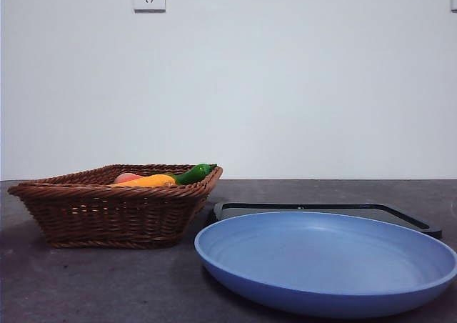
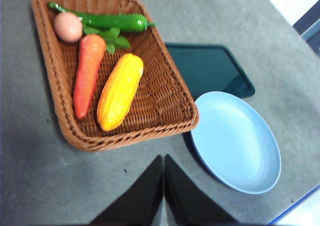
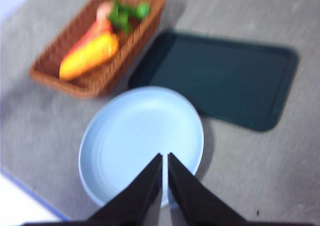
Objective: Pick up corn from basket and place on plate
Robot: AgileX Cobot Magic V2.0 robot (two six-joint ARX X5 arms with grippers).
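The corn [image 2: 119, 91] lies in the basket [image 2: 170, 113] beside a carrot [image 2: 88, 72], with a pepper [image 2: 112, 21] and a peach [image 2: 67, 26] at the far end. The plate [image 1: 325, 260] sits bare just beside the basket, in front of a black tray [image 3: 225, 76]. Both grippers, left [image 2: 163, 158] and right [image 3: 164, 157], hang above the table with jaws pressed together, holding nothing

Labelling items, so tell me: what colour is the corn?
Orange-yellow corn, clearest in the left wrist view.
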